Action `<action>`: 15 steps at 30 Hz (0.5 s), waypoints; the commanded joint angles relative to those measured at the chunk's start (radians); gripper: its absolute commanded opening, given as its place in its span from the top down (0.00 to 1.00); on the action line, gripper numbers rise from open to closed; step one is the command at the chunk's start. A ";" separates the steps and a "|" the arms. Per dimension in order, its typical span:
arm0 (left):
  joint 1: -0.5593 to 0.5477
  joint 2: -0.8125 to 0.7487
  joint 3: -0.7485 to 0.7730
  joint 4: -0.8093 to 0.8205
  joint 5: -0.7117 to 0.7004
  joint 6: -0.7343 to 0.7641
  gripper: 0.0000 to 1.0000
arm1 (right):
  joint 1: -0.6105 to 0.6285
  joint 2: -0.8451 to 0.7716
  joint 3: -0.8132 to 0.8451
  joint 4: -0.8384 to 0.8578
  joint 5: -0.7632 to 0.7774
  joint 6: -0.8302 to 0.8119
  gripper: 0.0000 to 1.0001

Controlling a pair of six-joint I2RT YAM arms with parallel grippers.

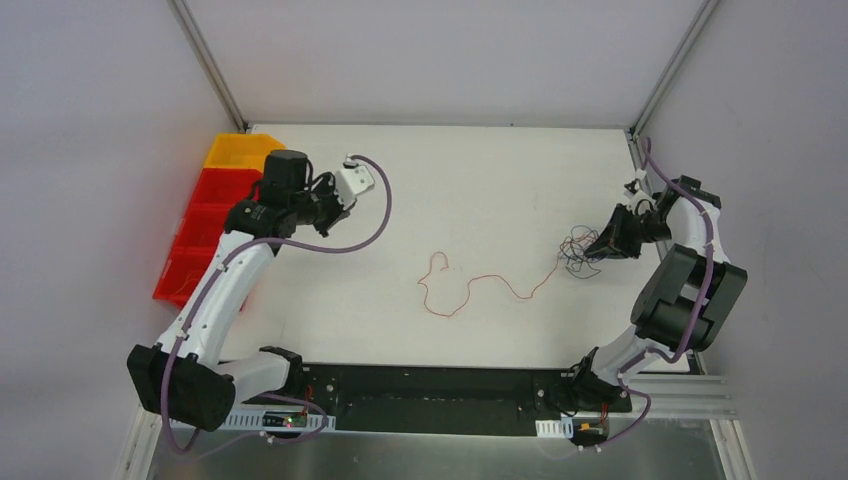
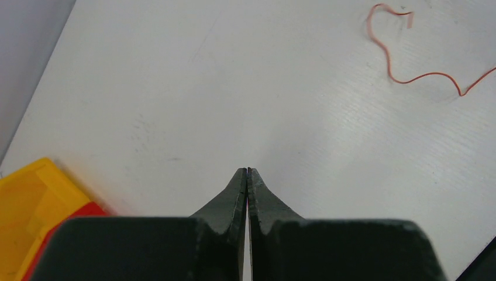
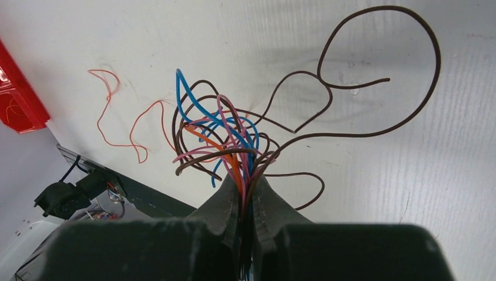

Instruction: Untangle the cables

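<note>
A tangle of thin cables (image 1: 578, 250), blue, pink, orange and brown, sits at the table's right side. My right gripper (image 1: 603, 244) is shut on this bundle. In the right wrist view several strands run down between the fingertips of the right gripper (image 3: 245, 178), and the tangle (image 3: 222, 126) fans out above them. One brown cable (image 3: 403, 105) makes a wide loop to the right. A single red cable (image 1: 470, 285) lies loose mid-table, trailing toward the tangle. My left gripper (image 2: 247, 171) is shut on nothing, hovering over bare table at the left, far from the red cable (image 2: 389, 58).
Stacked bins stand at the table's left edge, a yellow one (image 1: 240, 150) behind the red ones (image 1: 200, 235); the yellow bin (image 2: 23, 216) shows beside my left gripper. Aluminium frame posts rise at the back corners. A black base rail (image 1: 440, 385) runs along the near edge.
</note>
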 commanded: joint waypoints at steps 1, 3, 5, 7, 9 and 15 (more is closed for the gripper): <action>0.065 -0.008 0.092 -0.082 0.147 -0.058 1.00 | 0.000 0.012 0.035 -0.075 -0.046 -0.062 1.00; 0.031 0.000 0.096 -0.089 0.213 -0.099 0.81 | 0.023 0.009 0.044 -0.136 -0.152 -0.076 1.00; -0.062 0.023 0.093 -0.089 0.231 -0.132 0.41 | 0.065 -0.010 0.047 -0.180 -0.251 -0.069 1.00; -0.201 0.062 0.076 -0.081 0.209 -0.131 0.25 | 0.126 -0.041 0.048 -0.185 -0.292 -0.038 1.00; -0.336 0.128 0.058 -0.019 0.168 -0.152 0.20 | 0.190 -0.074 0.043 -0.152 -0.279 0.008 1.00; -0.593 0.510 0.227 0.073 0.141 -0.258 0.11 | 0.257 -0.094 0.031 -0.099 -0.193 0.072 1.00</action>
